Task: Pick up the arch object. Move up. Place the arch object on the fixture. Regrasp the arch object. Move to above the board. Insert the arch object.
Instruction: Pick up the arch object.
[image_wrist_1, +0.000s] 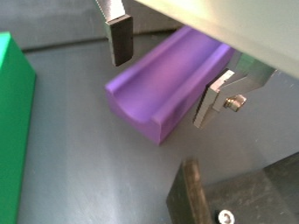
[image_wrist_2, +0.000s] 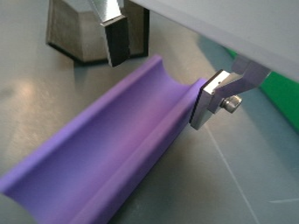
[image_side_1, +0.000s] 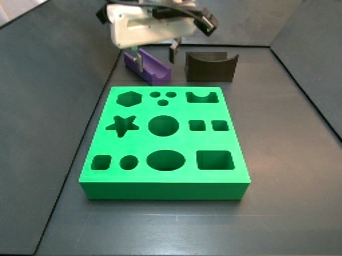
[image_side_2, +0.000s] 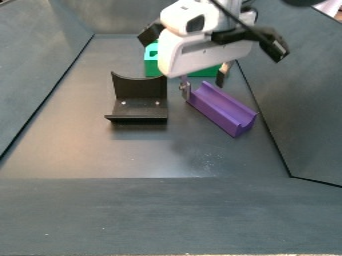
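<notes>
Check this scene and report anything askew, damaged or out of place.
Nothing stands out. The arch object lies flat on the floor, groove up, beside the board and the fixture, touching neither. The gripper is open, one finger on each side of the piece. No damage shows.

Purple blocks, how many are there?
1. The purple block lies on the floor beside the green board, between the gripper's open fingers. None looks hidden.
</notes>
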